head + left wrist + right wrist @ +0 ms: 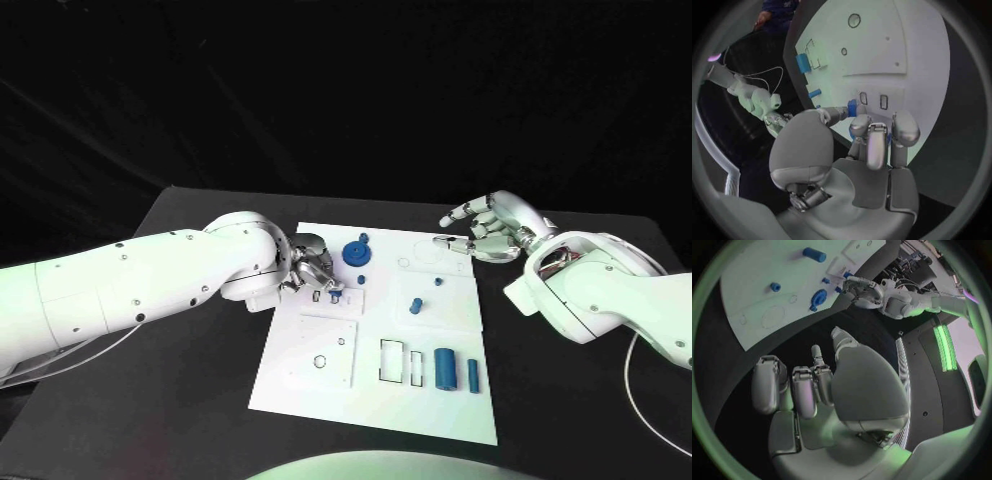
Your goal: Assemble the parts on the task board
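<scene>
- Our left hand (306, 268) pinches a small blue part (852, 107) in its fingers (869, 131), directly over the task board (433, 400) and its two little slots (873, 100).
- Our right hand (488, 230) hovers at the board's far edge, fingers loosely curled, holding nothing.
- The left wrist view shows the slots just beyond the part; the head view shows them too.

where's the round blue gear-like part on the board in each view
Head view: the round blue part sits near the task board's far edge, just beyond the left hand.
Left wrist view: I cannot make it out; the left hand's fingers cover that stretch of board.
Right wrist view: it lies near the board's edge.
Shared landmark: the left hand beside it.
</scene>
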